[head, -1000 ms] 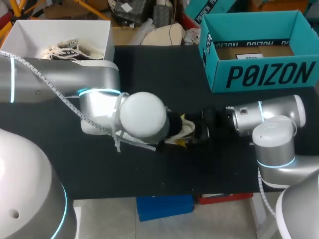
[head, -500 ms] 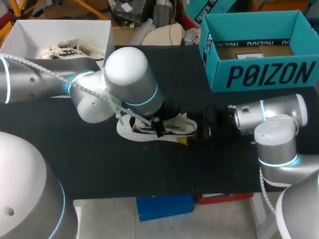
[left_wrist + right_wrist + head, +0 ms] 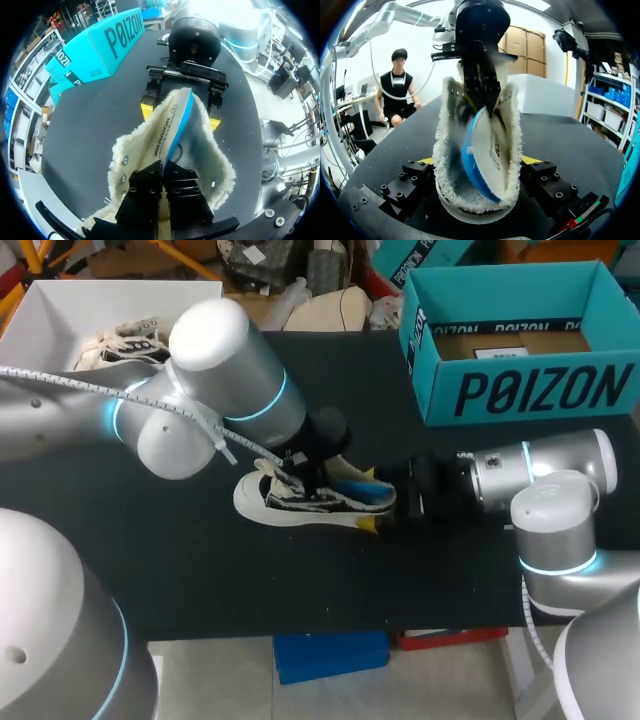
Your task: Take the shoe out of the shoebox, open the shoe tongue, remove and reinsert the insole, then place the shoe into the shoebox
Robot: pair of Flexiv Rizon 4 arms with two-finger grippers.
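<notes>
currently: at the far left corner sits a white bin [image 3: 60,310] with pale footwear [image 3: 125,340] in it. the left arm enters from the left, and the left gripper [image 3: 305,468] is over the middle of the shoe [image 3: 285,505]. its black fingers [image 3: 145,195] are pressed together, pinching one end of the insole [image 3: 362,495]. the insole is blue and white. it stands on edge, partly out of the fleece-lined opening, and runs toward the heel. the shoe lies mid-way along the black table [image 3: 200,570], toe left, heel right. the right gripper [image 3: 392,502] is at the heel with a yellow tip against each side, so it clamps the shoe. the teal shoebox [image 3: 520,390] sits open at the far right, well apart from the shoe.
</notes>
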